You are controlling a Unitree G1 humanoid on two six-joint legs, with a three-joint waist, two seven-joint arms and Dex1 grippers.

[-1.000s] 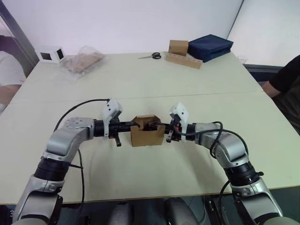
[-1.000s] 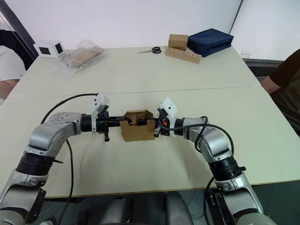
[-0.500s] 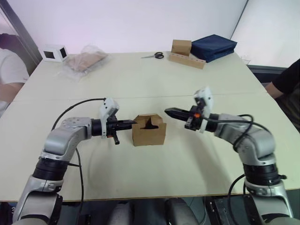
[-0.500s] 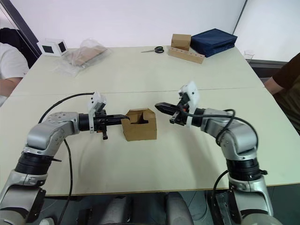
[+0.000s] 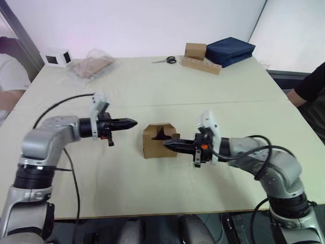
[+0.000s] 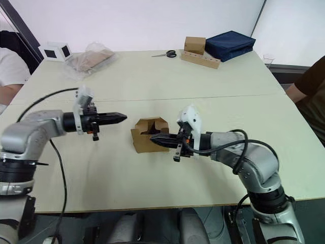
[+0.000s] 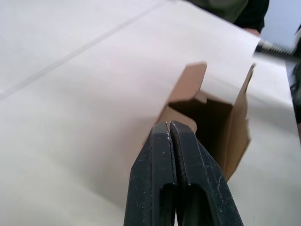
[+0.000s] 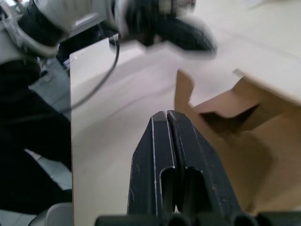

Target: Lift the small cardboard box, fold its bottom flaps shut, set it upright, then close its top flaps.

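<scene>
The small cardboard box [image 5: 156, 144] stands on the table [image 5: 152, 91] with its open side up. Its top flaps [image 5: 161, 130] are part-folded, some leaning inward over the dark opening. The bottom flaps are hidden under it. My left gripper [image 5: 133, 122] is shut and empty, pointing at the box from a short gap to its left. In the left wrist view its black fingers [image 7: 162, 160] are pressed together in front of the box [image 7: 237, 125]. My right gripper [image 5: 166, 143] is shut and empty, its tip in the air near the box's front right side. The right wrist view shows the box [image 8: 249, 141] just past it.
At the far edge lie a white box with dark windows [image 5: 57, 57], a plastic bag [image 5: 94, 65], scissors [image 5: 165, 60], a brown cube on a holed strip [image 5: 200, 60] and a navy bag [image 5: 229, 50]. One person sits at the left [image 5: 7, 76], another at the right [image 5: 312, 84].
My left gripper has drawn back to the left, away from the box. My right gripper first swung out to the right, then came back, higher up, near the box's front right side.
</scene>
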